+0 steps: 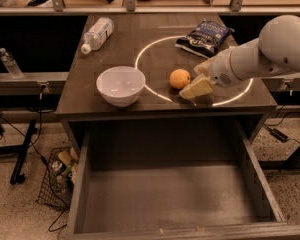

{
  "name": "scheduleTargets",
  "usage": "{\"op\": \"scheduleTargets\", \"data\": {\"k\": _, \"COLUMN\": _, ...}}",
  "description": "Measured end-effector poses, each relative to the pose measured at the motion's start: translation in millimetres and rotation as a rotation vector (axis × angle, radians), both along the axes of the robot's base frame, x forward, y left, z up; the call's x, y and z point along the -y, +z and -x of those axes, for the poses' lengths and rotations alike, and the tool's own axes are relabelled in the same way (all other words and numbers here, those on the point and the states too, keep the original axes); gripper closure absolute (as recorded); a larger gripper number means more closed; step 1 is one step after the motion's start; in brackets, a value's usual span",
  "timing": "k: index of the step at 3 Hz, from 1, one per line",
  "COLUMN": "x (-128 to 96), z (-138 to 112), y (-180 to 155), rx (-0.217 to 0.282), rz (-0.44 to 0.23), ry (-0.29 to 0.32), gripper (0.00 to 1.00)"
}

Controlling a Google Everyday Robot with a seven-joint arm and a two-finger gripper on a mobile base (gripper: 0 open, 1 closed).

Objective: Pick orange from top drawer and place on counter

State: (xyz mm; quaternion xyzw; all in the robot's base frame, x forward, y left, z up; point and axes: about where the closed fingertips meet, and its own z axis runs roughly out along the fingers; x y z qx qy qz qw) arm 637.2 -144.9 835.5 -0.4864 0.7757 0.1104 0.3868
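The orange (180, 78) sits on the counter (115, 54), inside the glowing white circle (150, 44) and right of the white bowl (121, 85). My gripper (192, 80) is just right of the orange, low over the counter, with its cream fingers (196, 88) spread open and nothing between them. The orange lies at the fingertips, outside the jaws. The top drawer (170, 199) is pulled fully out below the counter's front edge, and its flat bottom is bare.
A dark chip bag (205, 34) lies at the back right of the counter and a water bottle (97, 34) lies on its side at the back left. A wire basket (57, 176) stands on the floor left of the drawer.
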Motion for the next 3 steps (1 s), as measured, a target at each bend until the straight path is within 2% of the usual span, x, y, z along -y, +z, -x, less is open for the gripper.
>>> {"op": "scheduleTargets", "data": {"k": 1, "x": 32, "z": 28, "y": 44, "rx": 0.021, "rz": -0.008, "ry": -0.022, "gripper": 0.11}}
{"op": "scheduleTargets", "data": {"k": 2, "x": 84, "z": 73, "y": 117, "rx": 0.054, "rz": -0.016, "ry": -0.059, "gripper": 0.0}}
{"op": "scheduleTargets", "data": {"k": 3, "x": 133, "z": 116, "y": 188, "rx": 0.086, "rz": -0.024, "ry": -0.097, "gripper": 0.0}}
